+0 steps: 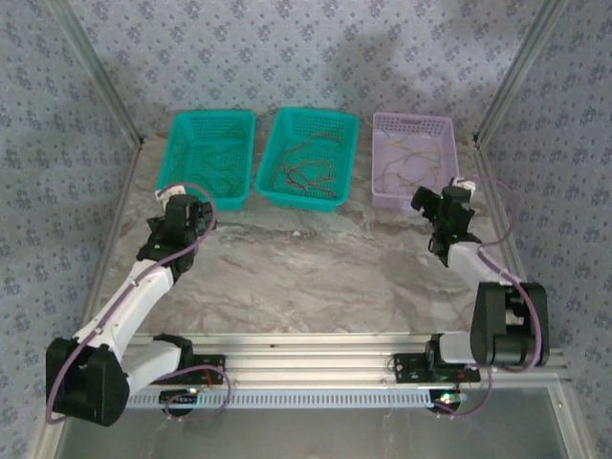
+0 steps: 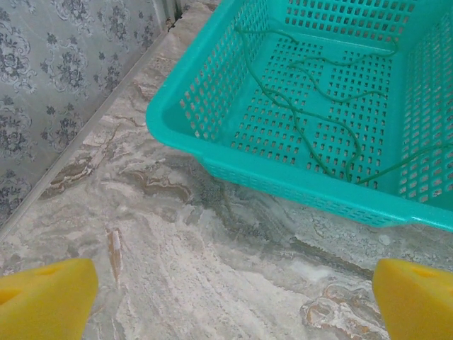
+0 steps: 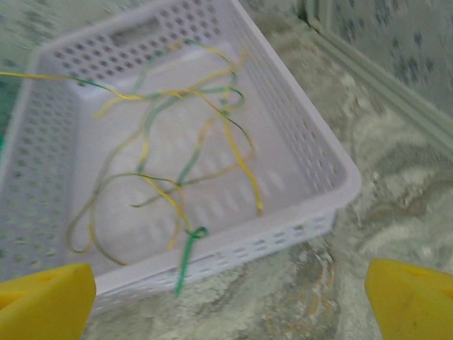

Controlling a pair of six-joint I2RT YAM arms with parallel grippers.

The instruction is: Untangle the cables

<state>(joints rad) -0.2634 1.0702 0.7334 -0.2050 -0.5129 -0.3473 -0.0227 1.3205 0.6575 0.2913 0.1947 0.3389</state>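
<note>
1. Along the far side of the marbled bench [image 1: 316, 258] three baskets stand in a row: a left teal basket [image 1: 167, 148], a middle teal basket [image 1: 269, 153] and a lilac basket [image 1: 411, 119].
2. Green cables [image 2: 301, 127] lie loose on the floor of the left teal basket; reddish and dark cables [image 1: 304, 174] lie tangled in the middle teal basket; yellow and green cables [image 3: 177, 134] loop over one another in the lilac basket, with one green end drooping over its near wall.
3. Left tool [image 1: 175, 198] hangs just before the left teal basket's near left corner; its yellow pads [image 2: 42, 297] stand wide apart, nothing between them.
4. Right tool [image 1: 440, 206] hangs by the lilac basket's near right corner; its yellow pads [image 3: 42, 301] stand wide apart, gripping nothing.
</note>
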